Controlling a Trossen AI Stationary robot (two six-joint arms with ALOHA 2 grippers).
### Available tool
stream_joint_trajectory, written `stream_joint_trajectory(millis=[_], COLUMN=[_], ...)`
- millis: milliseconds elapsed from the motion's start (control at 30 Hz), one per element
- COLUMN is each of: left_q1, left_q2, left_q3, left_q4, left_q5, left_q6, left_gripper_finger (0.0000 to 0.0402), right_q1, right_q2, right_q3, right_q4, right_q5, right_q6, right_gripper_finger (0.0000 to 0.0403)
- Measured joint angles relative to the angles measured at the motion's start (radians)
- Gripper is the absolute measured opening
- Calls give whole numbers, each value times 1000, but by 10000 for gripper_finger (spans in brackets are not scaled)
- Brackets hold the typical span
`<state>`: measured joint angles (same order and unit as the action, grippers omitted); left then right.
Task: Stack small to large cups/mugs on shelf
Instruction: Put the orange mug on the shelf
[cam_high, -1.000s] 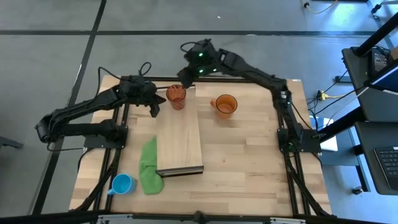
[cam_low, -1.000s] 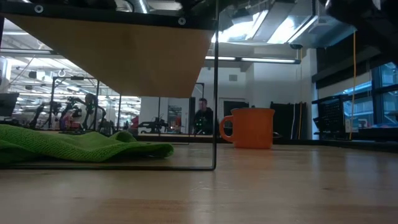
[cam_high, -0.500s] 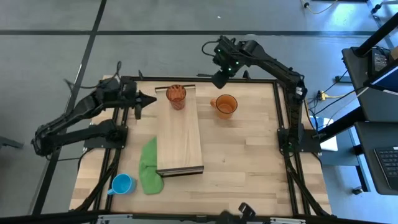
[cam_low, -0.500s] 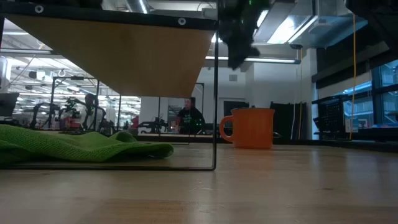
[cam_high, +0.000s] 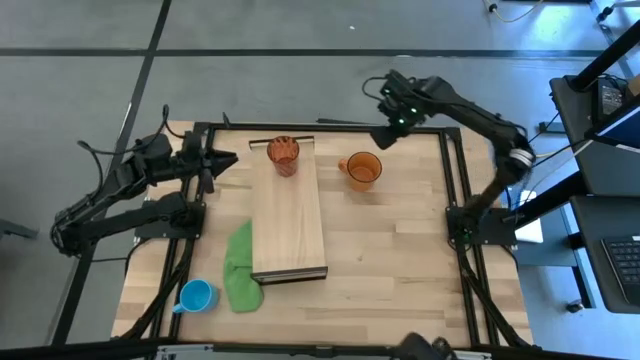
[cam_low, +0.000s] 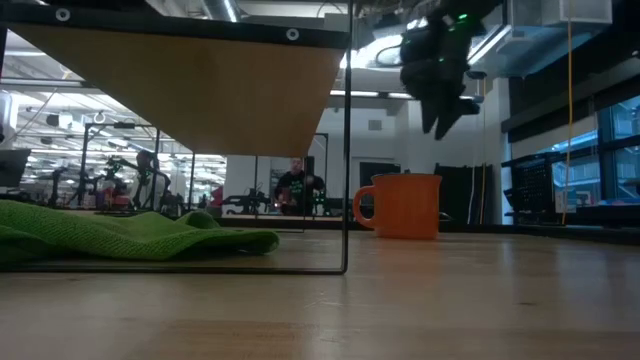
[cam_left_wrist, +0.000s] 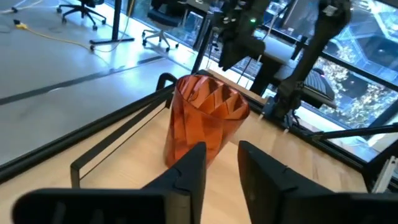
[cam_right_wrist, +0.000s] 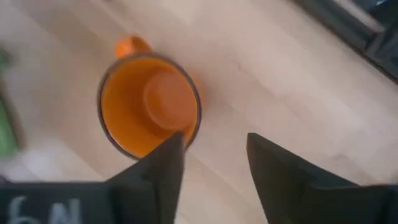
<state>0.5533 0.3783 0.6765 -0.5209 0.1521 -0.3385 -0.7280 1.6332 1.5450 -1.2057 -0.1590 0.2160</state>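
A dark red faceted translucent tumbler (cam_high: 284, 155) stands upright at the far end of the long light-wood plank shelf (cam_high: 288, 222), with the orange translucent handled mug (cam_high: 362, 170) on the wooden worktop (cam_high: 390, 250) beside the shelf and the light blue handled mug (cam_high: 197, 296) at the near left corner by a crumpled green cloth (cam_high: 240, 268). The left end effector (cam_high: 222, 160) hovers over the worktop's left part, fingers (cam_left_wrist: 189, 174) slightly parted and empty, pointing at the tumbler. The right end effector (cam_high: 386, 137) hovers over the far edge above the orange mug, fingers (cam_right_wrist: 163, 167) apart, holding nothing.

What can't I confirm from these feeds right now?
- Light blue mug: small in the high view, so its contents can't be read; no other view shows it.
- Red tumbler: the shelf hides it in the low view.
- Orange mug: blurred in the right wrist view, behind the right pincer.
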Motion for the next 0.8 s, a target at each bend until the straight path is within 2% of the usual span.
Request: stream_joint_trajectory(millis=[167,367,533,800], left_q1=[0,0,0,0], left_q2=[4,4,4,4], left_q3=[0,0,0,0], left_q4=[18,20,13,-56], left_q5=[-12,-11,-11,-46], left_q6=[7,3,-25,-26], left_gripper_finger=[101,99,99,99], right_q1=[12,26,34,33], right_q2=[-126,-140,-141,-141], right_q3=[-227,-470,-508,-561], right_q4=[226,418,560,539], right_q5=[-48,-127,-136,-93], right_q6=[151,251,279,257], right_gripper_finger=[206,207,207,201])
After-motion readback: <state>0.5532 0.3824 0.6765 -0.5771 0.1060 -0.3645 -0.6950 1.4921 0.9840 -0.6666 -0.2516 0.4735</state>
